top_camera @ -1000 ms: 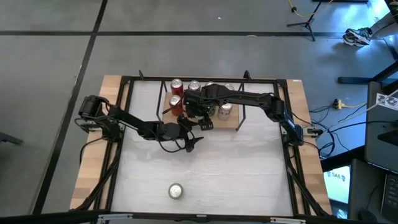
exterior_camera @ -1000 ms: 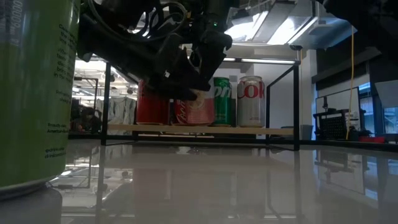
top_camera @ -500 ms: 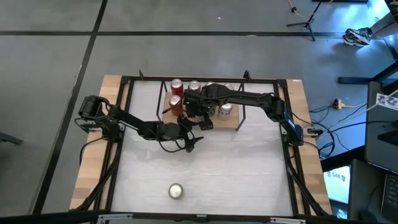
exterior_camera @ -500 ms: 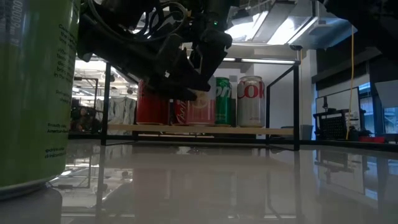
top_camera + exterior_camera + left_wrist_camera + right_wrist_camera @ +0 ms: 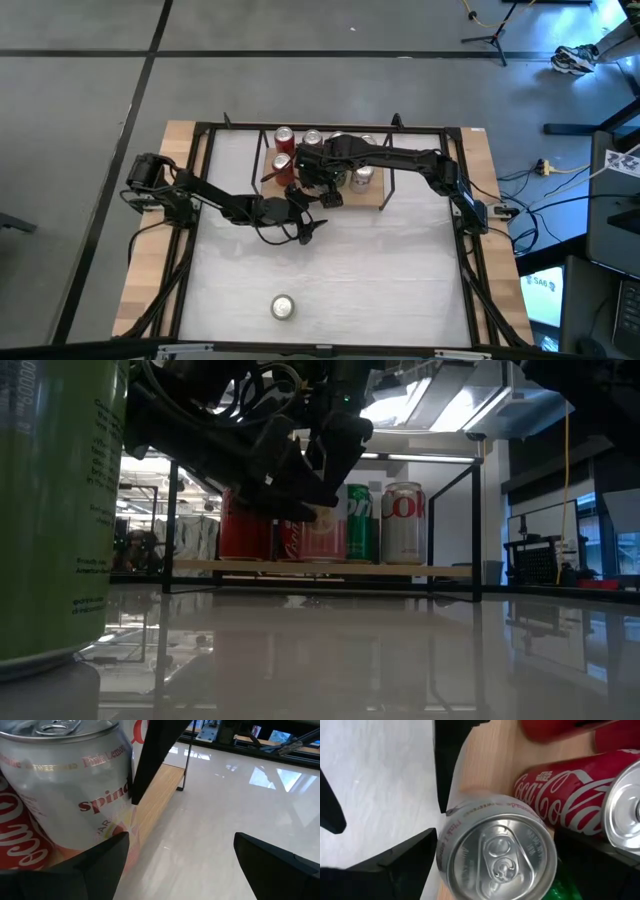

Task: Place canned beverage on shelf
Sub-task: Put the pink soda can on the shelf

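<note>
A pale pink-lemonade can [image 5: 495, 851] stands upright on the shelf's light-wood board [image 5: 490, 765], at its front edge, next to the red cola cans [image 5: 570, 790]. My right gripper [image 5: 495, 857] hangs over it, pointing down and open, with a finger close beside each side of the can's top. My left gripper [image 5: 180, 857] waits just in front of the shelf [image 5: 372, 196], low over the table and open, with nothing between its fingers; the pink can [image 5: 80, 795] is close beyond one finger.
More cans stand on the shelf: red ones [image 5: 245, 525], a green one [image 5: 360, 522] and a silver one [image 5: 403, 522]. A green can [image 5: 283, 307] stands alone near the table's near edge. The shelf's black wire frame [image 5: 475, 510] rises around the cans.
My right gripper has opened over the shelf and let go of the pink can, which stays upright on the board. Neither arm has shifted.
</note>
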{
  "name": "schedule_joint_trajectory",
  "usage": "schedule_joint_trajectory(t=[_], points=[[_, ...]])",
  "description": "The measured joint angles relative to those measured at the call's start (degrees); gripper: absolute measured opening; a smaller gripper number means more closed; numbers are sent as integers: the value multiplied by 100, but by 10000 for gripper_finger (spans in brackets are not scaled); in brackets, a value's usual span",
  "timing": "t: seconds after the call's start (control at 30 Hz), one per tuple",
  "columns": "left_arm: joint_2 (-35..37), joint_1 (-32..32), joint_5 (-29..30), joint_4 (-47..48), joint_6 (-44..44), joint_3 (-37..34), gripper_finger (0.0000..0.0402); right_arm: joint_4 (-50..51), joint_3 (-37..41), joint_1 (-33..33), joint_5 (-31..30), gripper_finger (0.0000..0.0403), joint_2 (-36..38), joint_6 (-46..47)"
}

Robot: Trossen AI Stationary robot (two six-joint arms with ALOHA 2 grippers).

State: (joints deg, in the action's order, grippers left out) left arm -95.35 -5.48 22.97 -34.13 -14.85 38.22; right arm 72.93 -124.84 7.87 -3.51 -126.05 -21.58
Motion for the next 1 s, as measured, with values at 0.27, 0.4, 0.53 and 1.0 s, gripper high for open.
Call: schedule_joint_trajectory(t=[0.27, 0.4, 0.53, 1.0], points=[[0, 79, 45, 0, -2, 0, 350, 30, 2, -1, 2, 397, -1, 0], [0, 145, 6, 0, -2, 0, 350, 59, 2, -1, 37, 397, -6, 2], [2, 144, -9, -1, -2, 0, 350, 55, 2, -1, 151, 397, -6, 2], [2, 122, -7, -2, -2, 0, 350, 225, -596, 3, 99, 397, -21, 2]])
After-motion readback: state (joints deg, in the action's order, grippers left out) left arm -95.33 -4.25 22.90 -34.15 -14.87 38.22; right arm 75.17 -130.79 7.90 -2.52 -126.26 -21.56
